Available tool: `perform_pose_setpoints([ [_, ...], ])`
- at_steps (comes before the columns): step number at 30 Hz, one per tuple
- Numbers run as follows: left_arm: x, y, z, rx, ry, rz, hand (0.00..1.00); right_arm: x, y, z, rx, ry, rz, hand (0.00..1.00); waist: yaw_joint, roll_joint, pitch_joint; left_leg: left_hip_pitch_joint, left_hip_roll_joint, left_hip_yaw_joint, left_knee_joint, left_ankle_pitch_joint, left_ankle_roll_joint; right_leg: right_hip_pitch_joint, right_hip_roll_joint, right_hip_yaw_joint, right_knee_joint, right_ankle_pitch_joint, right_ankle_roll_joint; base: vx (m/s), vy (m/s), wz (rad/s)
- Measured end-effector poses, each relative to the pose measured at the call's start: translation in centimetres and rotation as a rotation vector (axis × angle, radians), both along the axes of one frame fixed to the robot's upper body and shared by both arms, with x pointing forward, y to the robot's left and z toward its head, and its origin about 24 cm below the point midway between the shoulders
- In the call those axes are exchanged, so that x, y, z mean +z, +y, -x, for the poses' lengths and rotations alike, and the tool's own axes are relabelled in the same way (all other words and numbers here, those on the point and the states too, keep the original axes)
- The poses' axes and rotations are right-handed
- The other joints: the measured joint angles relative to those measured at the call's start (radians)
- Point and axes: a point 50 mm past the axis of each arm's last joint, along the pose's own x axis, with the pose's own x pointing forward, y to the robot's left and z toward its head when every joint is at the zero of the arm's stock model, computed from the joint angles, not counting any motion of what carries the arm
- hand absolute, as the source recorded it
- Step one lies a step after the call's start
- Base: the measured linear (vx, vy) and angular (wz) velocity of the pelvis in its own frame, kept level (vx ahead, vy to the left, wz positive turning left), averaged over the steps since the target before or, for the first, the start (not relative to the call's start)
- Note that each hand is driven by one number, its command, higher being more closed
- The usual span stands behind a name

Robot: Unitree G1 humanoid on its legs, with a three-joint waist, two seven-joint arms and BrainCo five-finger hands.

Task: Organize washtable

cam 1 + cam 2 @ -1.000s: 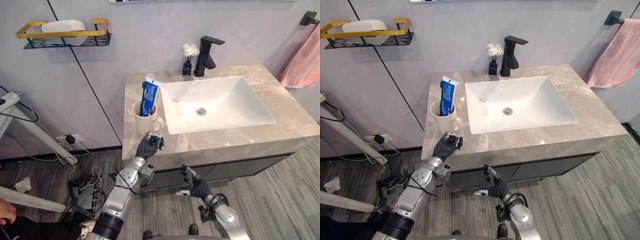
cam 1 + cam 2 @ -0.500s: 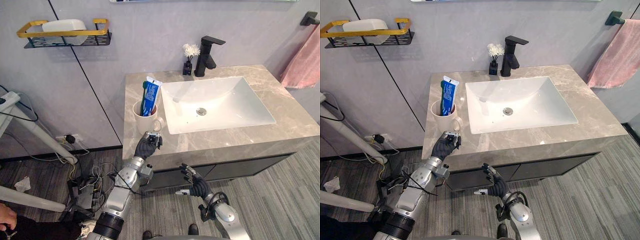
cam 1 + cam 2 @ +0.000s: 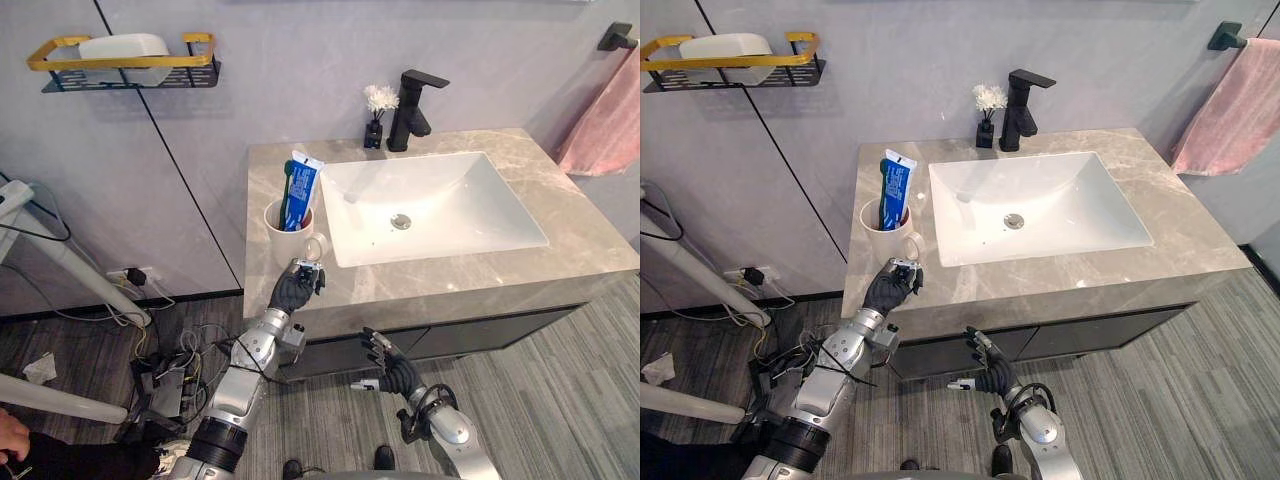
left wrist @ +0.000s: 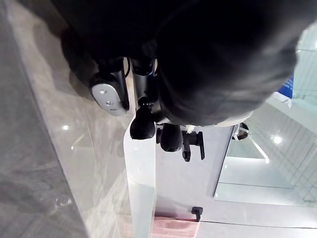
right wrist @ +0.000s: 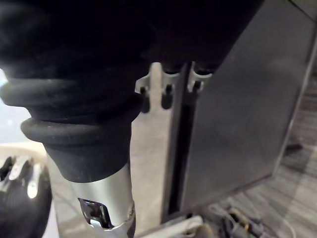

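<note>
- Your left hand [image 3: 293, 290] hangs at the front edge of the stone countertop [image 3: 470, 280], back of the hand up, on the robot's left side of the washtable.
- Its fingers [image 3: 308, 269] are loosely bent and a little apart, with nothing caught between them and the thumb. The left wrist view shows the dark tips against the white basin and the wall.
- Those fingertips sit just below the handle of the cream mug [image 3: 283, 232]. The pictures do not settle whether they touch it.
- The mug stands upright on the countertop, just beside the left rim of the white basin [image 3: 450, 200].
- A blue toothpaste tube [image 3: 301, 190] stands in the mug, leaning slightly, with a green toothbrush [image 3: 287, 200] upright against its left side.
- Your right hand [image 3: 392, 368] is low, below the countertop's front edge and well apart from the mug. It faces the dark cabinet front [image 5: 233, 99].
- Its fingers are spread and nearly straight, gripping nothing.
- At the back of the countertop a black faucet [image 3: 412, 105] stands behind the basin, with a small dark vase of white flowers [image 3: 378, 105] just to its left.
- A pink towel [image 3: 605, 120] hangs on the wall at the right.
- A black-and-gold wall shelf [image 3: 120, 68] at the upper left carries a white dish [image 3: 122, 45].
</note>
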Motion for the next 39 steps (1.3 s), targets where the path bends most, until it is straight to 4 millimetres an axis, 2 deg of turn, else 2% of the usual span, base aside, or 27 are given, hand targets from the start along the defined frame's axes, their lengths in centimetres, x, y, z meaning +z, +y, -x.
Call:
perform_pose_setpoints([
  [10, 0.6, 0.3, -0.9, -0.001, -0.02, -0.022, 1.0, 0.0, -0.8, -0.1, -0.029, 0.002, 0.008, 0.0, -0.001, -0.004, 0.003, -0.007, -0.002, 0.009, -0.001, -0.001, 0.001, -0.015, 0.001, 0.007, 0.004, 0.001, 0.002, -0.01, -0.004, -0.02],
  [17, 1.1, 1.1, -1.4, 0.03, -0.037, -0.021, 1.0, -0.1, -1.1, -0.1, -0.03, 0.004, 0.016, 0.0, -0.001, -0.007, 0.018, -0.007, -0.001, 0.021, -0.001, -0.001, 0.001, -0.021, 0.002, 0.021, 0.005, 0.002, 0.002, -0.02, -0.009, -0.04],
  [31, 3.4, 3.6, -3.6, 0.05, -0.096, -0.063, 1.0, -0.1, -1.9, -0.1, -0.01, 0.006, 0.048, 0.0, -0.002, -0.007, 0.042, -0.033, -0.002, 0.034, -0.002, 0.0, 0.001, -0.054, 0.003, 0.034, 0.002, 0.014, 0.002, -0.01, -0.003, -0.03],
  [39, 5.9, 5.9, -5.9, 0.088, -0.151, -0.162, 1.0, 0.4, -2.2, -0.9, -0.001, -0.022, 0.066, 0.0, -0.003, -0.014, 0.069, -0.055, -0.003, 0.057, 0.001, 0.0, 0.002, -0.086, 0.003, 0.059, 0.002, 0.027, 0.002, -0.03, -0.006, -0.08],
])
